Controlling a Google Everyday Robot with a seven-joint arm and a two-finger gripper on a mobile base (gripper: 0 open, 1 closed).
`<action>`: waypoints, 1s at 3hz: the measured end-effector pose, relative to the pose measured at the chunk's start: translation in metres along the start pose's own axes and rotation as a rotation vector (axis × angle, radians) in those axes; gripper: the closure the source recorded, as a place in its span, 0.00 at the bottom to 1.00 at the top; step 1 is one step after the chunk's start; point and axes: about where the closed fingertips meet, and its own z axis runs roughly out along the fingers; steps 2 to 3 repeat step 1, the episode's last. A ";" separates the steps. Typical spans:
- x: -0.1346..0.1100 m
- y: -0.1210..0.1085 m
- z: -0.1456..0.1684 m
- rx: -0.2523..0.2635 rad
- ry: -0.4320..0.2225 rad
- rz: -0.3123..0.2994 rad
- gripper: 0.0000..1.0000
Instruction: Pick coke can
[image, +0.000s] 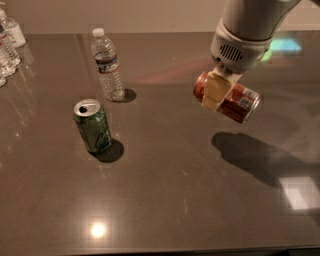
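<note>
The coke can (239, 102) is red with silver ends and a small white label patch near its right end. It lies on its side in the air, well above the dark table (165, 200), with its shadow on the table below it. My gripper (216, 92) is at the upper right and is shut on the coke can around its left half. One cream-coloured finger (215, 91) crosses the front of the can; the other finger is hidden behind it.
A green can with a silver top (92, 125) stands upright at the left middle. A clear water bottle (108, 65) stands behind it. More bottles (9, 42) stand at the far left edge. The table's front edge runs along the bottom.
</note>
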 end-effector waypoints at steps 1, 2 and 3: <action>0.000 0.000 0.000 0.000 0.000 0.000 1.00; 0.000 0.000 0.000 0.000 0.000 0.000 1.00; 0.000 0.000 0.000 0.000 0.000 0.000 1.00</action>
